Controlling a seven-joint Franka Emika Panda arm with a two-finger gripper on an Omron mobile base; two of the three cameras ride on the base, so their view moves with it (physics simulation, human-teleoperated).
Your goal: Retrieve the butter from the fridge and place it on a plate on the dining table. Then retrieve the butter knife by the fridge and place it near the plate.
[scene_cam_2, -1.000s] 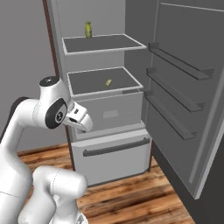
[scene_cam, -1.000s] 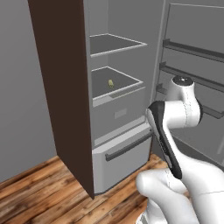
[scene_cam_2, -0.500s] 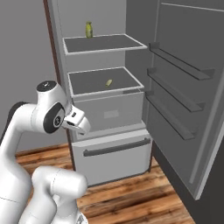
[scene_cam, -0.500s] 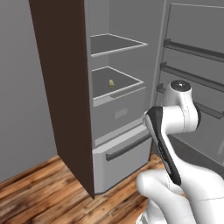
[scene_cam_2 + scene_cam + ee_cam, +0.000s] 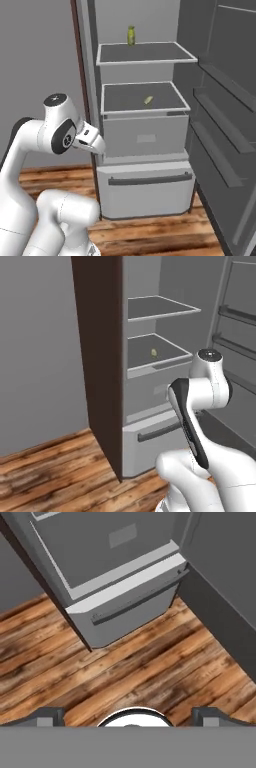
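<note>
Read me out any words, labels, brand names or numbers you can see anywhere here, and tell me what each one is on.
None can be read.
The fridge has a small pale patch on its inner drawer front, blank at this size.
The small bottle on the upper shelf shows no legible label.

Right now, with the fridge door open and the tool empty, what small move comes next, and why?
Probably lift and tip the tool toward the middle shelf, where the butter lies. The fingers stand wide with nothing between them, and the hand view looks down at the lower drawer and wooden floor, well below the butter.
</note>
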